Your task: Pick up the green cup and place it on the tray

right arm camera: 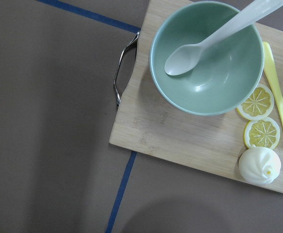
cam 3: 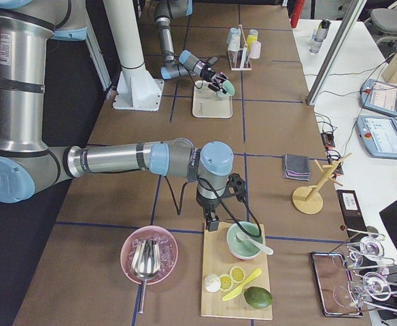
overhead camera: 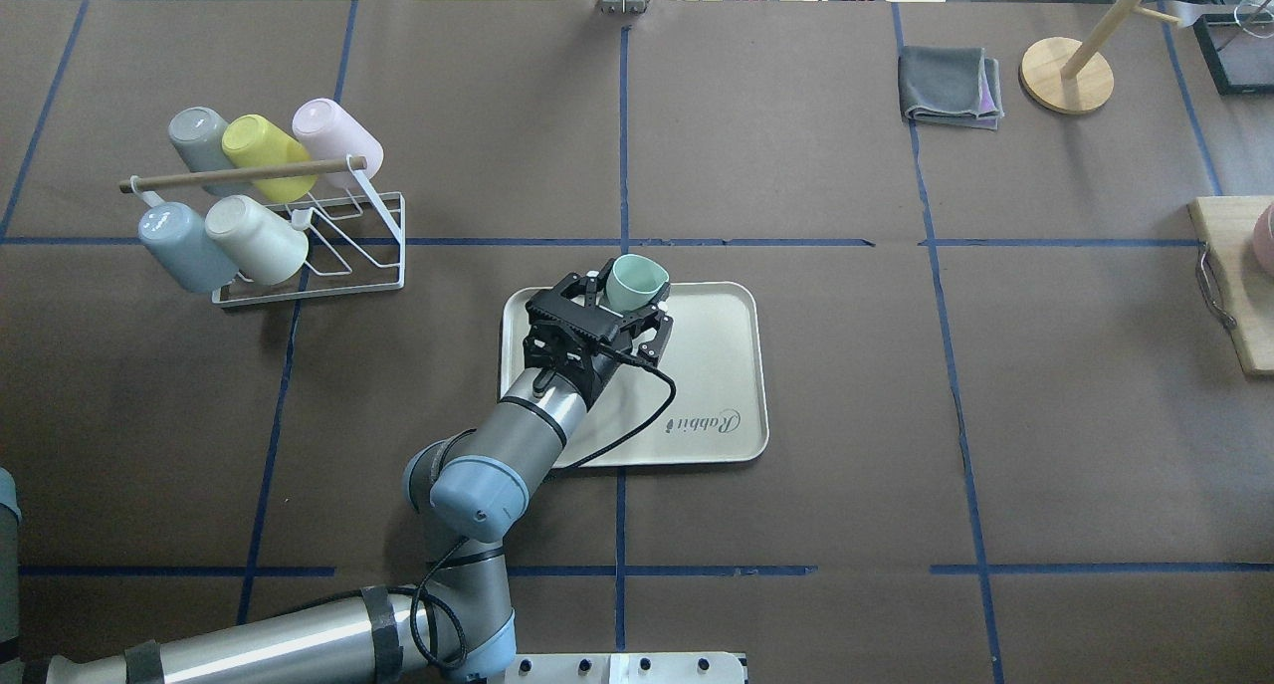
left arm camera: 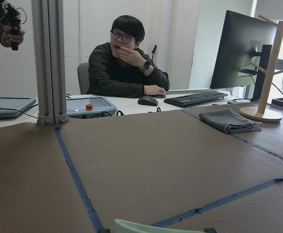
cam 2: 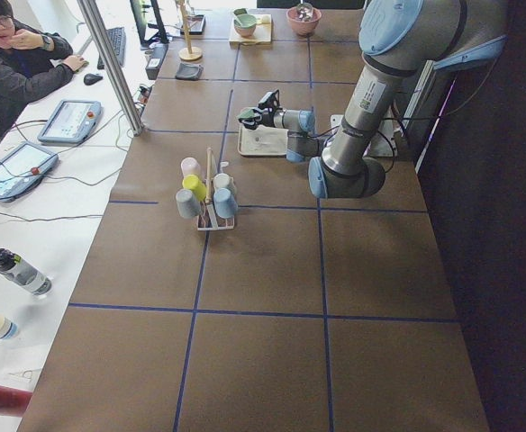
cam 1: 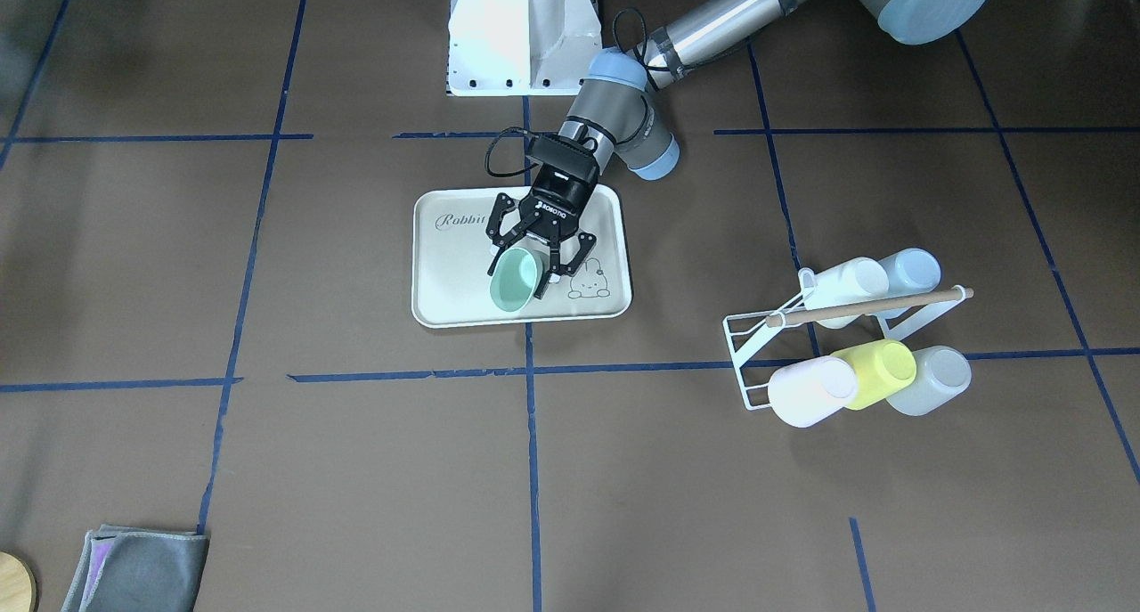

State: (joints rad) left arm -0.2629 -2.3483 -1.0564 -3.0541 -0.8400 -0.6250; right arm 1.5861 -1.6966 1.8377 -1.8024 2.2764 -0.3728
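Observation:
The pale green cup [cam 1: 515, 280] [overhead camera: 635, 281] hangs tilted over the cream tray [cam 1: 445, 273] [overhead camera: 717, 365], its darker mouth turned away from the robot. My left gripper [cam 1: 527, 272] [overhead camera: 629, 301] holds the cup, one finger on each side of it. In the left wrist view only the cup's rim [left arm camera: 151, 227] shows, at the bottom edge. The cup is above the tray's half far from the robot, near the rabbit drawing. My right gripper [cam 3: 215, 219] points down near the handle of a wooden board [right arm camera: 180, 136] far off to the right; it is open.
A white wire rack [overhead camera: 309, 266] [cam 1: 757, 354] with several cups, among them a yellow cup [cam 1: 877, 373], stands on the left arm's side. A folded grey cloth [overhead camera: 951, 87] and a wooden stand [overhead camera: 1067, 75] lie at the far right. A person [left arm camera: 124, 63] sits behind the table.

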